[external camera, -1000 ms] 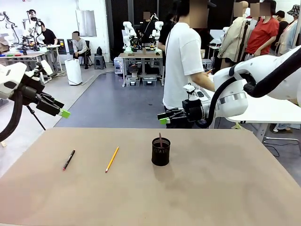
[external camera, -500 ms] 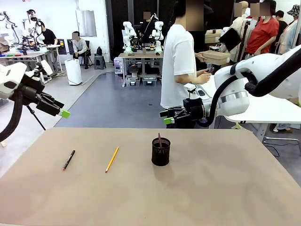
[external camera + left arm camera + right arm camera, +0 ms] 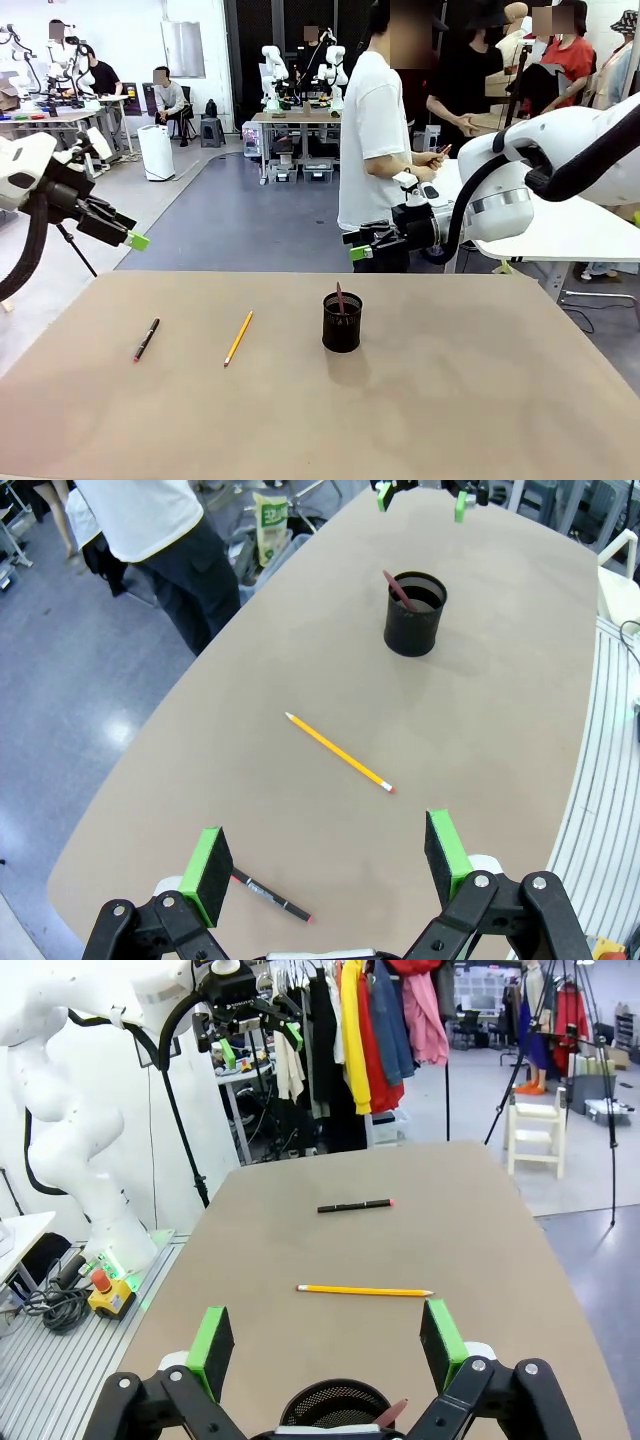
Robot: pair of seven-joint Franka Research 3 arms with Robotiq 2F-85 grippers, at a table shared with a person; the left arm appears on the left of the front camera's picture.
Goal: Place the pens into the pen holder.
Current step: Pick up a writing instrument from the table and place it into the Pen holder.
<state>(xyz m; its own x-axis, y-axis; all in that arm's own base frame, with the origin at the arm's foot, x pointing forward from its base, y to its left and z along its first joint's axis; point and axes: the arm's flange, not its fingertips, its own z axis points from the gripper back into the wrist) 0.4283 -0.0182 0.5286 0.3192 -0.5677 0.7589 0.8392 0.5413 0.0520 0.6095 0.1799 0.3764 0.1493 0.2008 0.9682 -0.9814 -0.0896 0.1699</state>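
Note:
The black mesh pen holder [image 3: 342, 322] stands mid-table with a dark brownish-red pen [image 3: 340, 298] leaning inside it. Left of it on the table lie a yellow pencil [image 3: 238, 338] and a black pen with a red tip [image 3: 146, 339]. My right gripper [image 3: 357, 250] hovers open above and behind the holder; in its wrist view the holder [image 3: 335, 1405] sits just below the open fingers [image 3: 212, 1345]. High off the table's left edge, my left gripper [image 3: 135, 239] hangs open and holds nothing. Its wrist view looks down on the pencil [image 3: 340, 752] and black pen [image 3: 270, 900].
The brown tabletop [image 3: 480, 400] carries nothing else. A person in a white shirt [image 3: 372, 130] stands beyond the far edge, side-on. Other people, tables and a clothes rack are farther back.
My right gripper has drifted slightly up and to the right above the holder. The person behind the table has shifted. Pens, holder and left arm are unmoved.

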